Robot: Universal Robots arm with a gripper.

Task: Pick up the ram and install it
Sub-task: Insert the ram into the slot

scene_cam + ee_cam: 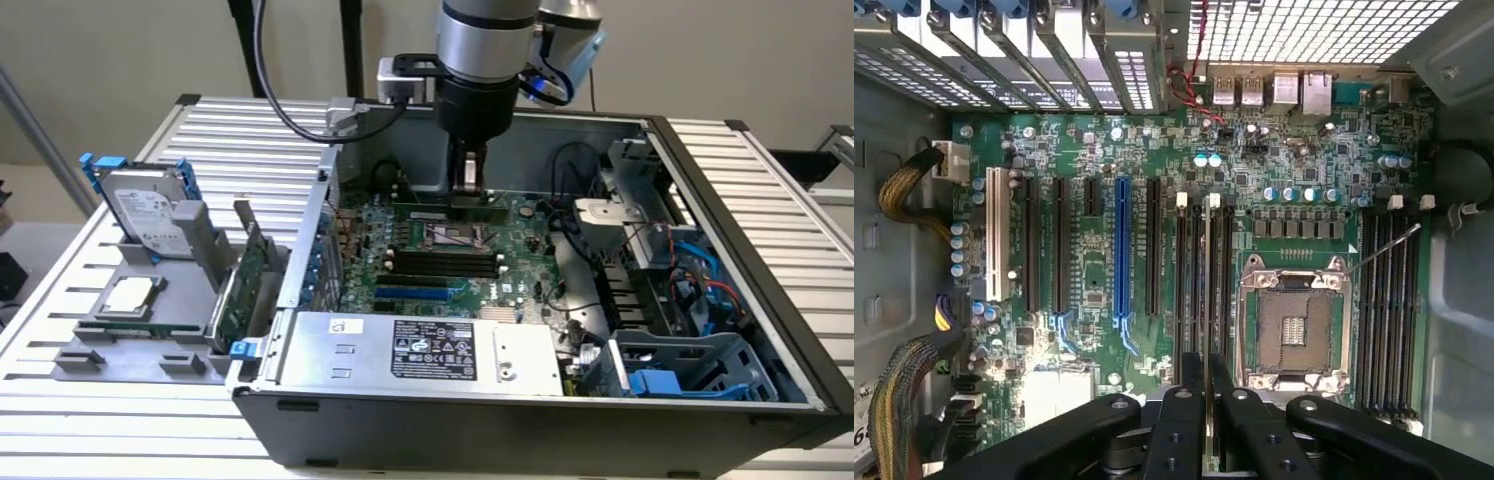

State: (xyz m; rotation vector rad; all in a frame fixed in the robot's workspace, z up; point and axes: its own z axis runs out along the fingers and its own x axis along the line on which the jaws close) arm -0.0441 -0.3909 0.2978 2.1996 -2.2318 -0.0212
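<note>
My gripper [466, 193] reaches down into the open computer case [727, 200] and is shut on the ram [446, 211], a long dark-green stick held level just above the motherboard [441, 262]. In the wrist view the ram [1207, 290] shows edge-on as a thin pale line between the two black fingers [1185, 410]. It runs along the black memory slots [1181, 290] beside the silver processor socket [1293, 330]. I cannot tell whether the ram touches a slot. The gripper [1207, 400] holds the stick near its middle.
A second bank of black slots [1389, 300] lies on the socket's other side. A power supply [427, 350] fills the case front, and cables and a blue drive cage [681, 370] sit at the exterior view's right. Outside, a grey rack holds a hard drive [144, 215], a processor chip [127, 297] and an expansion card [243, 285].
</note>
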